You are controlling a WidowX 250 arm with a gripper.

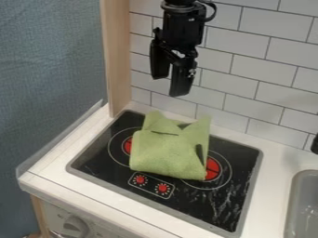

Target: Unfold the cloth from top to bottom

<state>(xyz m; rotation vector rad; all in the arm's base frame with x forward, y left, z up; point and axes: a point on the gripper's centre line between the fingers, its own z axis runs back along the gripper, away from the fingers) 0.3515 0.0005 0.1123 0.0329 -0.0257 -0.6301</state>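
At the far left, a blue surface (49,93), with a pale wooden post (116,56) just beside it. Below, the left corner of the white counter (53,169), and under its edge a grey knob (76,226). Next, set into the counter, a black cooktop (99,169) with a red-marked left burner (128,145), partly under the green cloth (164,155).

In the middle of the view, the cloth, folded, lying on the cooktop between the burners; two raised peaks along its far edge, a dip between, a dark slit near that edge and another by the right side. Above the cloth, well apart from it, hanging in front of the tiled wall (248,69): the black gripper (171,86), pointing down, jaws spread, with nothing between them. No contact with the cloth.

In front of the cloth, two red dials (162,188). Further right, the right burner (213,169), partly covered too. At the right edge, a grey sink (299,200), and above it a dark object (314,145), too cut off to identify.
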